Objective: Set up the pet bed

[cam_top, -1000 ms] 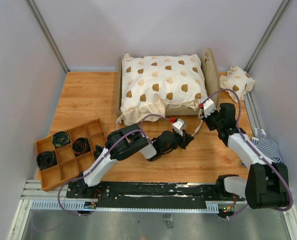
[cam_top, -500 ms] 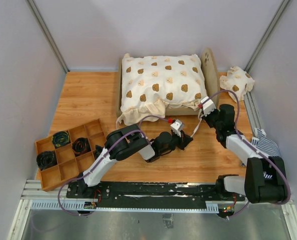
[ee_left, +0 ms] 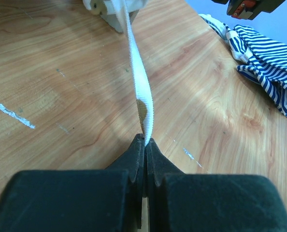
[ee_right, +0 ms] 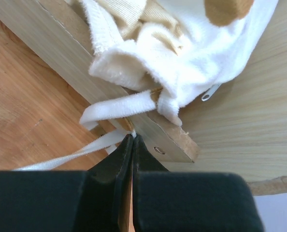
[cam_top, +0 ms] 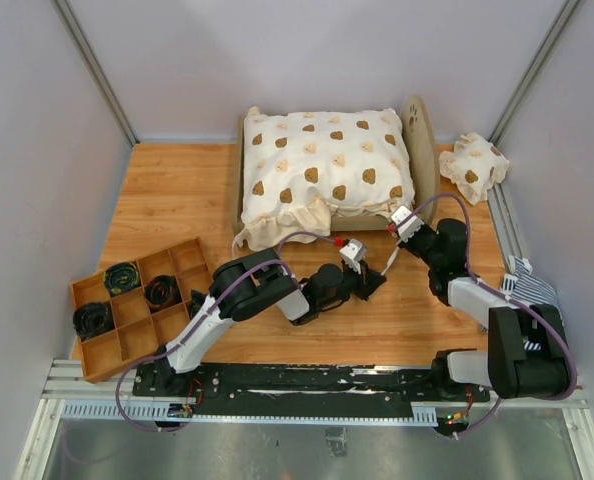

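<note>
The pet bed (cam_top: 418, 135) stands at the back, a plywood frame with its arched headboard on the right. A cream bear-print cover (cam_top: 322, 165) is bunched on top of it. My left gripper (cam_top: 375, 283) (ee_left: 146, 141) is low over the table in front of the bed, shut on a white strap (ee_left: 141, 92) that runs taut back to the cover. My right gripper (cam_top: 407, 232) (ee_right: 133, 137) is at the frame's front right corner (ee_right: 177, 142), shut on another white strap (ee_right: 90, 147) of the cover (ee_right: 182, 48). A blue-and-white striped cloth (cam_top: 533, 285) (ee_left: 264, 63) lies crumpled on the table at the right.
A wooden compartment tray (cam_top: 97, 355) with black coiled items sits at the front left. A small bear-print pillow (cam_top: 474, 165) lies at the back right beside the headboard. White walls close in the table on three sides.
My right arm has moved slightly and its gripper has turned, staying at the bed's front corner. The left gripper has barely moved, still holding its strap.
</note>
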{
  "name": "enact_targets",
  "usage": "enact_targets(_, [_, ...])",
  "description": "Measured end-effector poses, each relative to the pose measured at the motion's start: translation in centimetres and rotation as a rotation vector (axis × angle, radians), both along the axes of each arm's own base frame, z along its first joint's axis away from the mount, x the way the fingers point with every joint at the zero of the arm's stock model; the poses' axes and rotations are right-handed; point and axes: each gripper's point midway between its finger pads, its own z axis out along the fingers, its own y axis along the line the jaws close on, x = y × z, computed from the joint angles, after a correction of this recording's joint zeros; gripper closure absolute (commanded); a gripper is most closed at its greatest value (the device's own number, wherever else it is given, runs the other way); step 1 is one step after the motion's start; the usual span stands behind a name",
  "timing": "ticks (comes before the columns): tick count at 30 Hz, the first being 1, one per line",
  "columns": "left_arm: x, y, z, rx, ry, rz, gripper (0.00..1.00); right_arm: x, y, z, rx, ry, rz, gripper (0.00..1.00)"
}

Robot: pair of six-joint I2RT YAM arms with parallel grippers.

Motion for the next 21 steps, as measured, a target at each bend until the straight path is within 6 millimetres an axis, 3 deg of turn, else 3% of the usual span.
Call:
enact_targets(8, [-0.1, 0.1, 0.1, -0.014, 0.011, 0.002, 1.0, -0.1, 2.6, 0.8, 0.0, -0.04, 0.094, 1.0])
enact_targets(14, [-0.2, 0.2, 0.1, -0.019, 0.017, 0.002, 0.99, -0.2, 3.3, 1.1, -0.002, -0.06, 0.131, 1.0])
enact_targets(21, [-0.3, 1.1, 0.0, -0.016, 0.018, 0.02, 0.67, -0.2, 3.2, 1.5, -0.015, -0.079, 0.135, 1.0])
